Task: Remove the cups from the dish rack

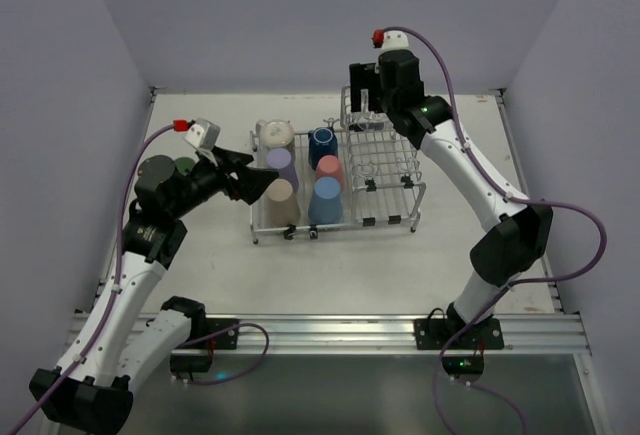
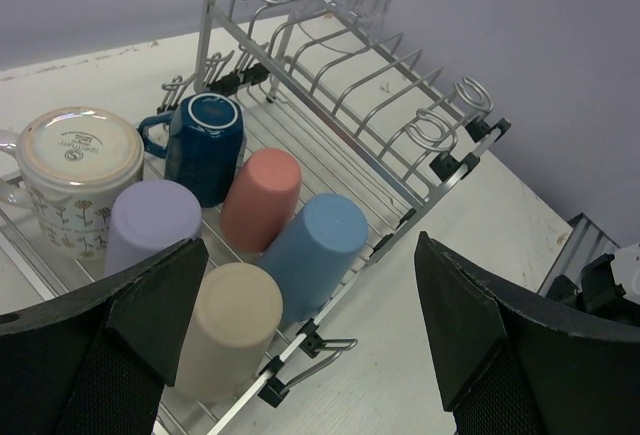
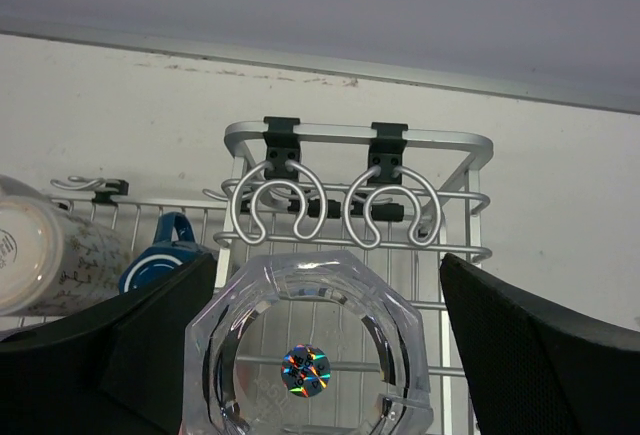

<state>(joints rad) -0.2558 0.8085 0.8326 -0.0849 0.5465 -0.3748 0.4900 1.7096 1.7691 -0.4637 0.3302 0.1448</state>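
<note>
While the dish rack [image 1: 395,195] lies with its long axis left to right on the table [image 1: 350,265], low grid half on the left and taller basket half on the right, six cups sit on the low half in two rows of three. All six are mouth down, bases up, long axes about vertical.

Left row, far to near: speckled cream mug [image 2: 82,155], lavender tumbler [image 2: 150,225], tan tumbler [image 2: 228,325]. Right row: dark blue mug [image 2: 210,140], pink tumbler [image 2: 262,195], light blue tumbler [image 2: 315,245]. The dark blue mug's handle points toward the cream mug.

The cream mug's base has a round printed maker's mark, too small to read. The dark blue mug's base also carries faint print, unreadable.

A clear cup [image 3: 308,355] stands upright at the far end of the basket half, its axis pointing at the right wrist camera. It has an eight-sided outline and a small iridescent sticker [image 3: 306,370] at its centre, no legible text. Cannot tell which end is up.

Left gripper [image 1: 255,180]: jaws spread wide and holding nothing, just left of the rack near the lavender and tan tumblers, aimed at the cups.

Right gripper [image 1: 368,95]: jaws spread, straddling the clear cup. A gap shows on the cup's right side, so it is not clamped. Contact on the other side is unclear.
</note>
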